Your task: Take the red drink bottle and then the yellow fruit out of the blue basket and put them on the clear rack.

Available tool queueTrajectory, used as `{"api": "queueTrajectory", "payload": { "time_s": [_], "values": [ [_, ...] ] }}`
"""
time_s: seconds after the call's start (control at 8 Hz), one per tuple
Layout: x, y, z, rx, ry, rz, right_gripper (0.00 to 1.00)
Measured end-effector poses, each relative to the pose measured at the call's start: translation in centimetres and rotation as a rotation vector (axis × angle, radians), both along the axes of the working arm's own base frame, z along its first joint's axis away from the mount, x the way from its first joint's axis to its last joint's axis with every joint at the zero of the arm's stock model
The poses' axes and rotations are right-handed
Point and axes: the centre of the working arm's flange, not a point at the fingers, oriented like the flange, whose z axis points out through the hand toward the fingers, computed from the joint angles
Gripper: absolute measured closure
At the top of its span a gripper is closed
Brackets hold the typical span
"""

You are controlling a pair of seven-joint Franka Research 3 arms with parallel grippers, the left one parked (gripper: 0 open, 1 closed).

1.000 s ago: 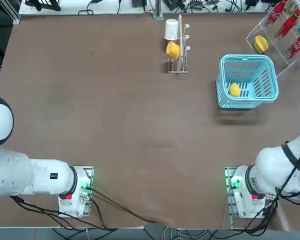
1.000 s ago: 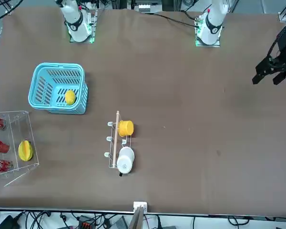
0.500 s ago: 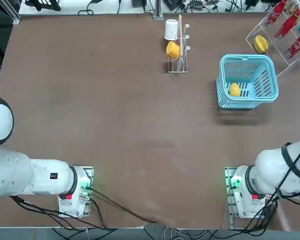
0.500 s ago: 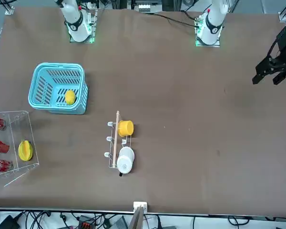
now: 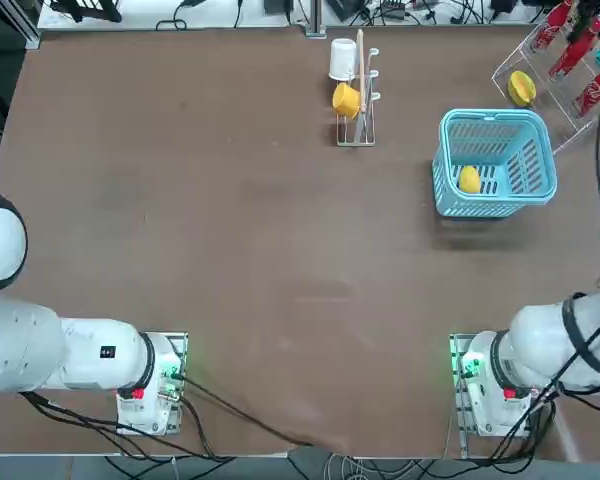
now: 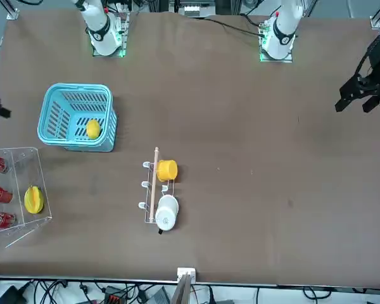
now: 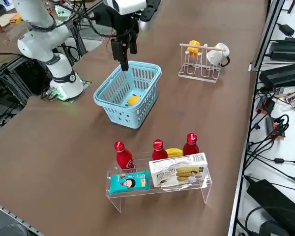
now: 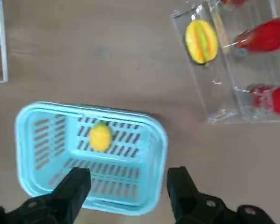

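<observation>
My right gripper (image 8: 126, 189) hangs above the brown table (image 5: 230, 200), fingers spread and empty. In the overhead view, the yellow fruit (image 5: 469, 179) lies in the blue basket (image 5: 542, 150); at one o'clock, the clear rack (image 7: 201, 184) holds three red bottles (image 7: 159, 149). Cables (image 7: 270, 123) trail beside the table.

This was pretty clearly a robotics lab, not anybody's home. Two white arms (image 5: 65, 350) were bolted at one edge of a big brown table (image 5: 230, 230), green lights glowing at their bases. Loose cables (image 7: 265, 142) ran all along the table's edges, and black boxes of gear (image 7: 285, 73) sat on a white surface beside it. The basket (image 7: 128, 93), toy fruit and clear rack (image 7: 157, 189) of bottles looked like test props.
</observation>
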Motion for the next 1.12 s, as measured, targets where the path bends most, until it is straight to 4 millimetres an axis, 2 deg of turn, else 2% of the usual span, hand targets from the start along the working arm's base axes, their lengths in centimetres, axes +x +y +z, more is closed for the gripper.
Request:
{"api": "queueTrajectory", "payload": {
  "time_s": [0.25, 0.5, 0.88, 1.12],
  "values": [
    [-3.6, 4.1, -2.7, -0.006, -0.026, -0.061, 0.00],
    [-6.8, 6.8, -6.1, -0.002, -0.014, -0.065, 0.00],
    [-8.7, 10.1, -11.1, -0.007, -0.002, -0.038, 0.00],
    [-9.7, 11.0, -14.9, -0.014, -0.004, -0.026, 0.00]
  ]
}}
